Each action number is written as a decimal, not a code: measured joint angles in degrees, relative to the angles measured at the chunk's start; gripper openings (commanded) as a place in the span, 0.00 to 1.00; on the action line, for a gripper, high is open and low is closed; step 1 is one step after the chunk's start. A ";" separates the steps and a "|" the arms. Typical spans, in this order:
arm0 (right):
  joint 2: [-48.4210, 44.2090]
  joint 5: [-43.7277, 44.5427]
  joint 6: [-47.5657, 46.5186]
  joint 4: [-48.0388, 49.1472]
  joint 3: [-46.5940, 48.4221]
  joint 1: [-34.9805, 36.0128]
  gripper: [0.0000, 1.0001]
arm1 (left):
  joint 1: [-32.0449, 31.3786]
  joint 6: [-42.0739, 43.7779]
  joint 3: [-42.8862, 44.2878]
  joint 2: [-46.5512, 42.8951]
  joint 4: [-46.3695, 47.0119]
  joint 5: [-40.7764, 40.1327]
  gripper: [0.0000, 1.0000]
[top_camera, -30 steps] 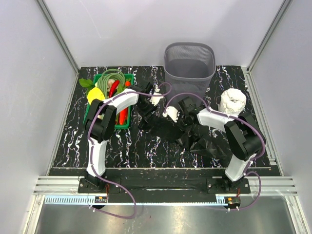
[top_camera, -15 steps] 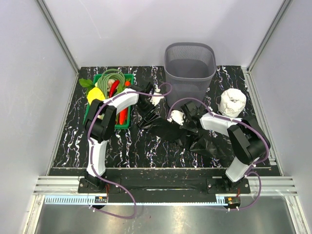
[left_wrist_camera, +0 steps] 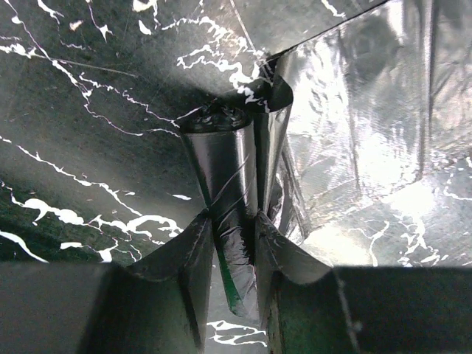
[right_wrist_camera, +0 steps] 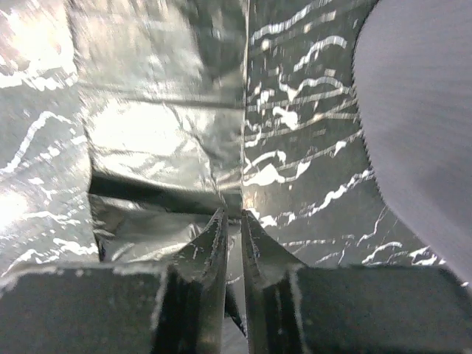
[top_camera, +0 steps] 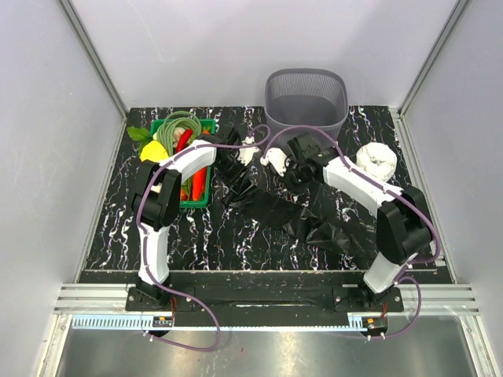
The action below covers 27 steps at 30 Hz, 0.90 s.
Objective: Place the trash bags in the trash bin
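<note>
Black marbled table (top_camera: 110,236), trash bag (top_camera: 314,224) sprawling across it. Left gripper (left_wrist_camera: 233,218) is clamping a rolled fold; right gripper (right_wrist_camera: 233,215), barely open, is probably pinching its edge.

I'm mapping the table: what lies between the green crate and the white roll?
In the top view, the left gripper and right gripper lie between green crate and white roll, with the black trash bag spread just nearer.

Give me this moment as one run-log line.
left pincer: shut on bag fold | right pincer: nearly closed at bag edge, grip unclear | bag: spread on table, outside bin
</note>
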 measured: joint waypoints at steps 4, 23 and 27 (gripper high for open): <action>2.36 -5.33 2.38 2.19 3.74 0.35 0.15 | 0.24 -0.83 -0.07 -1.29 0.11 1.55 0.05; 6.99 -12.33 5.77 11.54 -3.54 2.34 0.58 | 8.17 6.36 -2.19 -5.66 -5.97 27.39 0.09; 6.95 -12.41 5.86 11.39 -2.32 2.34 0.63 | 7.74 14.29 0.33 -6.71 -13.27 32.63 0.13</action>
